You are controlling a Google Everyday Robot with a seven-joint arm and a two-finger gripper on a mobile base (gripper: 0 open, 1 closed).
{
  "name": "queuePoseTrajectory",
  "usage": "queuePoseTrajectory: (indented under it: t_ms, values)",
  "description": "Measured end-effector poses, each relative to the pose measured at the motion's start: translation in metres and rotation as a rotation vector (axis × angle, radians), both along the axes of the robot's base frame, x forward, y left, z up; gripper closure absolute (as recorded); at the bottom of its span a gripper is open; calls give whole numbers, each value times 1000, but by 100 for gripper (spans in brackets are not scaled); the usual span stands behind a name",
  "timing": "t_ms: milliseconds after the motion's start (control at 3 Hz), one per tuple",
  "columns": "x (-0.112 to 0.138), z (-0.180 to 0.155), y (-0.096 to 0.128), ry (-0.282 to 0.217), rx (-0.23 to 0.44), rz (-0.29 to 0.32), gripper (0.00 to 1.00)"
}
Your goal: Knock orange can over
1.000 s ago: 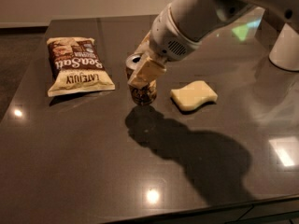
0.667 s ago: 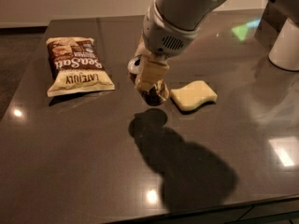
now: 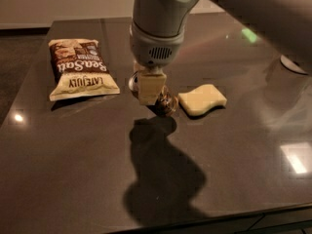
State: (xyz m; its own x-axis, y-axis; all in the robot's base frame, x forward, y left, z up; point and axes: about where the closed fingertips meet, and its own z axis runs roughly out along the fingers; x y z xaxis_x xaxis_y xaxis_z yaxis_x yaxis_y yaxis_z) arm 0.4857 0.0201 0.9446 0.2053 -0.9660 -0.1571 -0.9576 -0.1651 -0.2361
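The orange can is on the dark table, just left of a yellow sponge. Only its brown lower end and a bit of silver rim show from behind the gripper. It seems to lean or lie diagonally, rim toward the back left. My gripper hangs from the grey wrist straight down onto the can and covers its middle, touching or very close to it.
A brown-and-cream chip bag lies flat to the left of the can. The yellow sponge lies just right of it. A white object stands at the right edge, partly behind my arm. The table's front edge runs along the bottom.
My arm has swung nearer to the camera and stands more upright over the can. The can's visible lower end has slid right and forward, closer to the sponge.
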Motion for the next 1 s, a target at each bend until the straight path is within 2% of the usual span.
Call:
queuePoseTrajectory:
  t_ms: [667,1000]
  values:
    - [-2,-20,10,47,-59,49,28]
    - [-5,-35,14,80,-79,67,0]
